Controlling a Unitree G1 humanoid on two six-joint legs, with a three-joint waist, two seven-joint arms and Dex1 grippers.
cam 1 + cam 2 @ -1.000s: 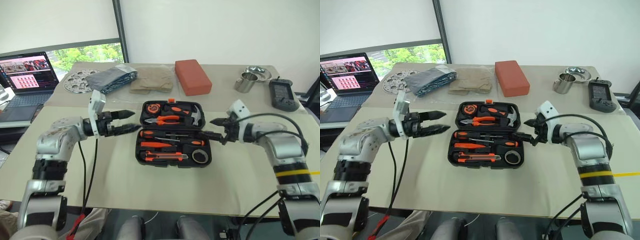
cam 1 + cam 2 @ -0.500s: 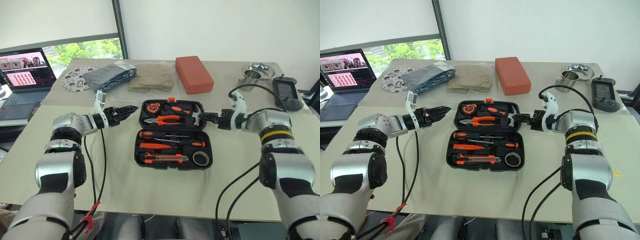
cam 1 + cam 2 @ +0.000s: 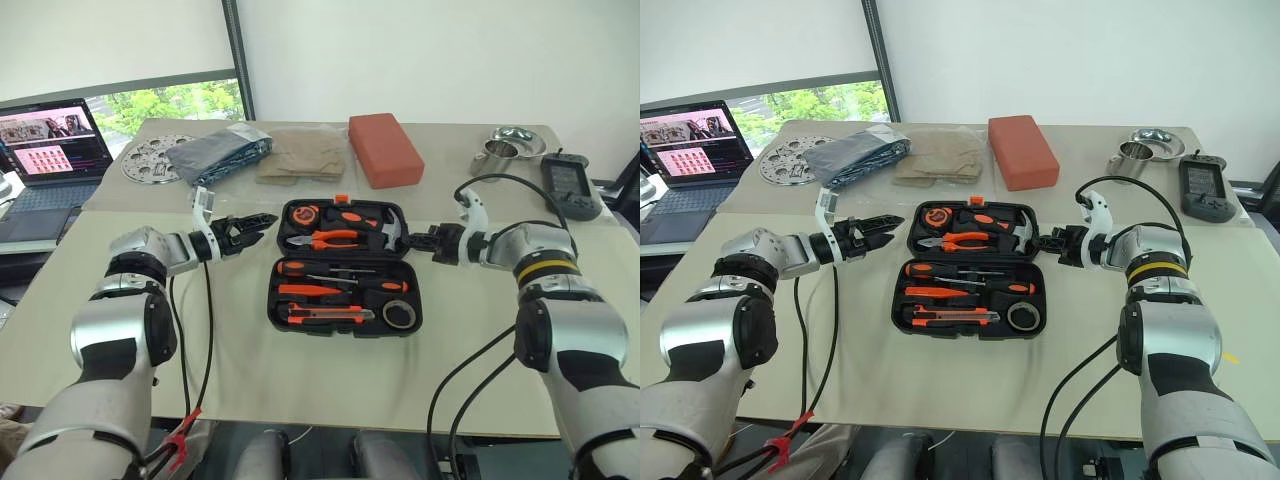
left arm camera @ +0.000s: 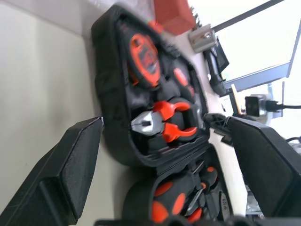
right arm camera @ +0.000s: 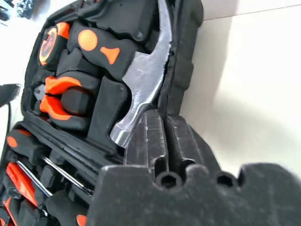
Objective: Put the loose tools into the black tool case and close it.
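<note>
Right gripper (image 3: 1045, 240) is closed on the far half's right edge of the open black tool case (image 3: 345, 266) — left gripper (image 3: 256, 226) spread opposite. Uneven pushing could slide the case instead of folding it.

wall (image 3: 430, 50): plain white; window (image 3: 170, 100): green foliage outside; table (image 3: 240, 370): beige top; daylight

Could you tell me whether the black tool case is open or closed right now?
Open. The tool case lies spread flat, its hammer and screwdrivers exposed.
</note>
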